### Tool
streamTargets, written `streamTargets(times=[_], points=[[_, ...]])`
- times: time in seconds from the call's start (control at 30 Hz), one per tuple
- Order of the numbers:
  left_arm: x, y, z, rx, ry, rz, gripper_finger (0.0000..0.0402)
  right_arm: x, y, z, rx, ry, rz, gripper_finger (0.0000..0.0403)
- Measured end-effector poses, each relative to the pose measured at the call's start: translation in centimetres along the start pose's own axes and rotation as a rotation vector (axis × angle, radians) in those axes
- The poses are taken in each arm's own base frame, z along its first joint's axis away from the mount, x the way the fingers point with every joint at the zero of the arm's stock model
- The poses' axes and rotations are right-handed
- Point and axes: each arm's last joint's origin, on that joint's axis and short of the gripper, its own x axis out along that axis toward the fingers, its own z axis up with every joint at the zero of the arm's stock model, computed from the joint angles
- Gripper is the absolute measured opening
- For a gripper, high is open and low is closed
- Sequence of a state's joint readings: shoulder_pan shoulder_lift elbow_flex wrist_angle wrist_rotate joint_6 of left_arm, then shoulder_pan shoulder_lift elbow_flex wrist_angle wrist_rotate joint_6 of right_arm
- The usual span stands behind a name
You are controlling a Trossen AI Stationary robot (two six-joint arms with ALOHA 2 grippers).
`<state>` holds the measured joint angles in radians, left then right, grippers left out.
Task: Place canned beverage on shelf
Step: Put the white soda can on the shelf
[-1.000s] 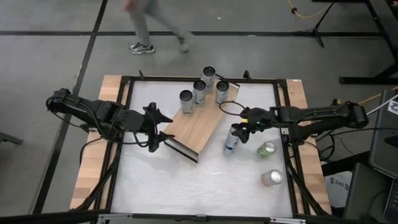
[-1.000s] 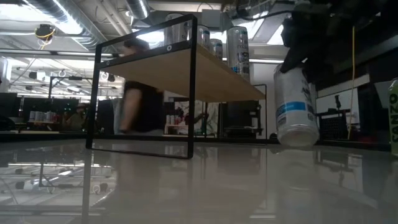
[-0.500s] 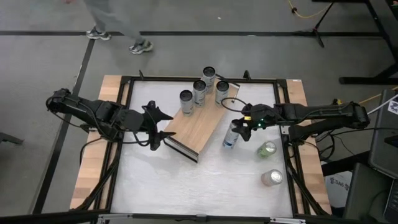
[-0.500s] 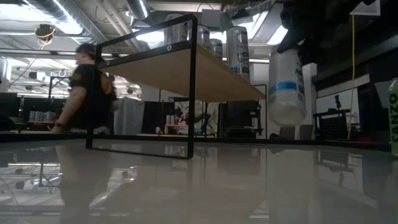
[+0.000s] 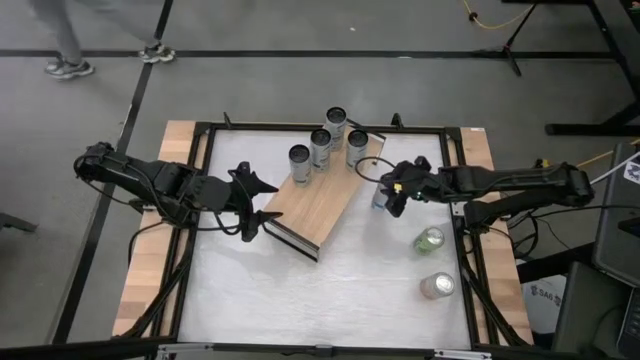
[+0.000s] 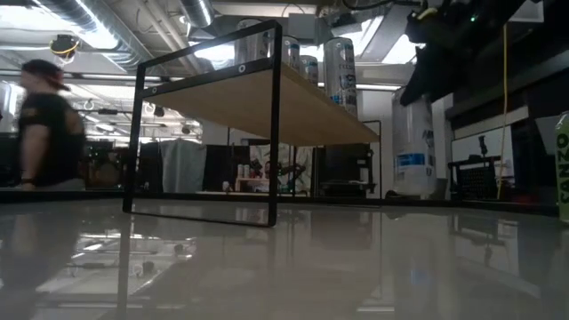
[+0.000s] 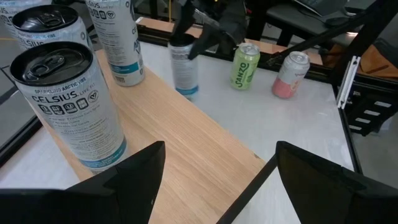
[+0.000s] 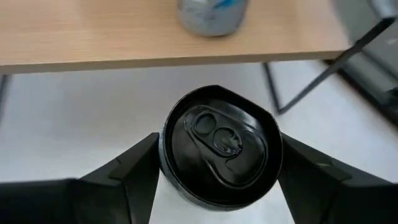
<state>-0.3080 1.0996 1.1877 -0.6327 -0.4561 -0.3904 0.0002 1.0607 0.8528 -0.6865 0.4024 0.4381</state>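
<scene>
The can (image 8: 219, 144) sits between the two fingers of the right end effector (image 5: 392, 192), which presses on its sides just under the black lid; the jaws stand fairly wide, shut on the can. In the low view the can (image 6: 414, 147) hangs upright, its base clear of the white bench (image 6: 284, 267). It is white with a blue band. From above it is just beside the shelf's (image 5: 322, 200) right edge, near the far end, and not over the board.

The shelf is a light-wood board on black frame ends, lying at an angle across the middle of the bench. Four cans (image 5: 322, 146) stand upright at its far end; the rest of the board is bare.

The left end effector (image 5: 256, 209) hovers at the shelf's near-left corner with its fingers (image 7: 118, 186) spread and nothing between them.

On the bench to the right, well apart from the shelf, lie a green can (image 5: 429, 240) and a pink can (image 5: 437, 286).

Beyond the bench, a person (image 6: 46, 124) in dark clothing shows in the low view; from above, legs and shoes (image 5: 68, 68) are on the floor.
</scene>
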Motion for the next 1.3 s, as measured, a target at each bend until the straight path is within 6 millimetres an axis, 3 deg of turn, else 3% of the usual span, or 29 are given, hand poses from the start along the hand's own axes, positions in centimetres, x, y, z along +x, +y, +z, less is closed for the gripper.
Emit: streamTargets(times=[0.17,0.7,1.3], points=[[0.0,0.0,0.0,0.000,0.000,0.000,0.0299,0.5,0.0,0.0,-0.055,-0.022,-0.079,0.0265],[0.0,0.0,0.0,0.001,-0.001,0.006,0.0299,2.0,0.3,-0.8,-0.091,0.051,-0.104,0.0269],[0.0,0.0,0.0,0.001,0.000,0.005,0.0299,2.2,0.6,-1.1,-0.097,0.116,-0.019,0.0291]])
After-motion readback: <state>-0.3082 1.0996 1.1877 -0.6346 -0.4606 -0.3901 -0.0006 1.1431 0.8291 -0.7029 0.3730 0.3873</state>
